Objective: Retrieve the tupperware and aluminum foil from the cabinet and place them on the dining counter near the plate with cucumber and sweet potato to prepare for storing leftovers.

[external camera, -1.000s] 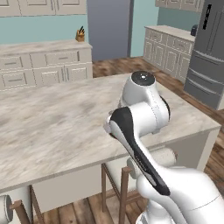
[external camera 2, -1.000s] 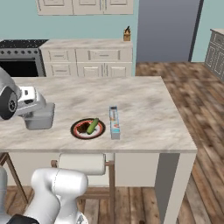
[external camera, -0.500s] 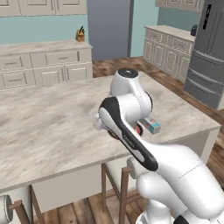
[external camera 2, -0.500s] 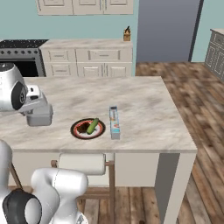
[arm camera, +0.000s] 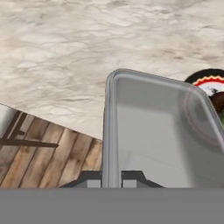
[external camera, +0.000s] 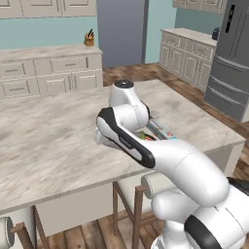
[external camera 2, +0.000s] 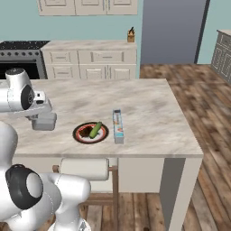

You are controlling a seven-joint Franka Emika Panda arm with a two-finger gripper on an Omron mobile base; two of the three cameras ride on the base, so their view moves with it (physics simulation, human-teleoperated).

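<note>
Tupperware (external camera 2: 44,122): grey tub, held over the marbled worktop (external camera 2: 149,113) left of the plate (external camera 2: 90,133) in the right base view; pincer (arm camera: 111,178) closed on its rim wall, one tip on each side. Plate: carries cucumber (external camera 2: 95,130) and sweet potato (external camera 2: 85,132). Aluminum foil (external camera 2: 117,126): lying flat just beside the plate's right edge, teal end toward the worktop's front edge.

We see teal walls (external camera 2: 27,27), a wood-plank floor (external camera 2: 203,113), cream panelled drawer units (external camera 2: 92,63) (knife block (external camera 2: 131,34) on top) and a grey refrigerator (external camera: 232,58).
</note>
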